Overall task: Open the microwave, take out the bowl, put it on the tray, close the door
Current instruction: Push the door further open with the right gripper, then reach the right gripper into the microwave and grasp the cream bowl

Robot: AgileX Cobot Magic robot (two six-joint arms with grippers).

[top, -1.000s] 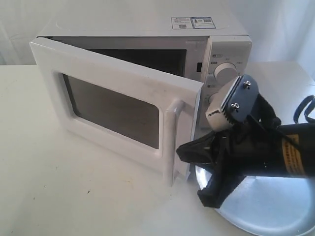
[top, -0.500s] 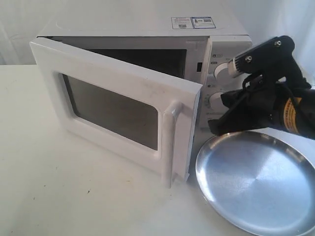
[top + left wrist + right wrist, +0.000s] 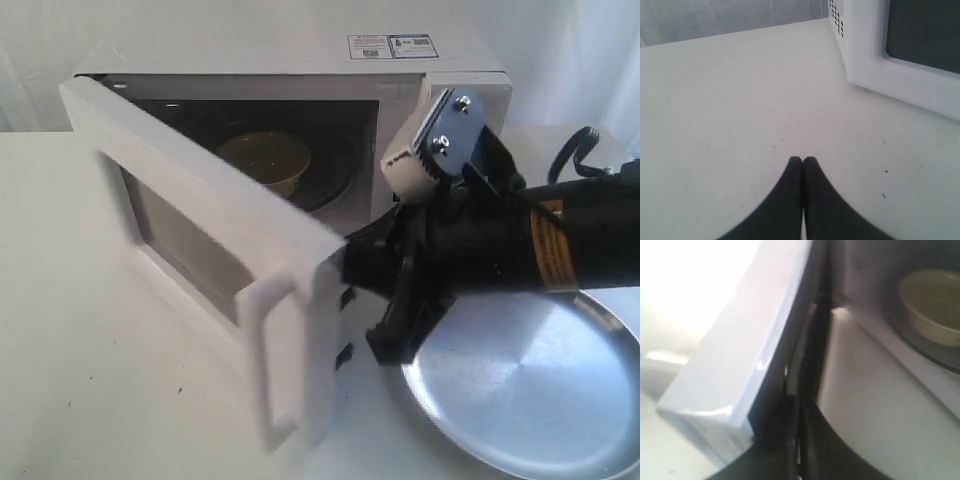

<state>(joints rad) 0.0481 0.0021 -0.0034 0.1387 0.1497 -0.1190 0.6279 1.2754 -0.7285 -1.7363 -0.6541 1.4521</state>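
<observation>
The right gripper's (image 3: 798, 412) fingers (image 3: 840, 460) are pressed together with only a thin seam between them and nothing seen in it. They sit against the dark inner edge of the door (image 3: 200, 230), at its free side. In the exterior view the black arm reaches in from the right edge of the frame to the centre, just behind that edge. The door stands partly open across the left and lower centre, blurred, with its handle (image 3: 275, 370) at the bottom centre. The bowl (image 3: 265, 160) sits inside the microwave (image 3: 290, 55), upper centre, behind the door. The tray (image 3: 530, 390) lies at the lower right, below the arm, on the white table (image 3: 90, 380).

The left gripper (image 3: 802, 161) has its black fingers (image 3: 790, 190) closed tip to tip on nothing, over bare table near a corner of the microwave.
</observation>
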